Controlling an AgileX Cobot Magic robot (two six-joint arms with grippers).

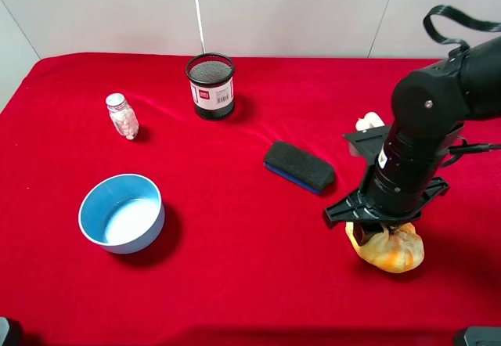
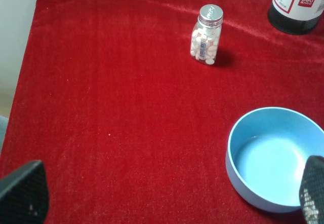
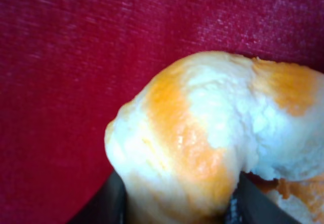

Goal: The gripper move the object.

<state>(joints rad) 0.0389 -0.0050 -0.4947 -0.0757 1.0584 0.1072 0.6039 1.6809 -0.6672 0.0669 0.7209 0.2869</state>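
Observation:
The object (image 1: 395, 250), an orange-yellow bread-like lump with cream patches, lies on the red cloth at the front right. My right gripper (image 1: 382, 227) stands straight above it, with the black crossbar just over its top. In the right wrist view the object (image 3: 192, 133) fills the lower right of the frame and sits pressed between the two black fingers (image 3: 101, 206), so the gripper is shut on it. I cannot tell whether it is lifted off the cloth. My left gripper (image 2: 168, 191) is open and empty over the cloth at the front left, near the blue bowl.
A black-and-blue eraser block (image 1: 300, 166) lies left of the right arm. A small white curved piece (image 1: 370, 120) lies behind it. A black mesh pen holder (image 1: 210, 86), a pill bottle (image 1: 122, 116) and a blue bowl (image 1: 122, 213) stand on the left half.

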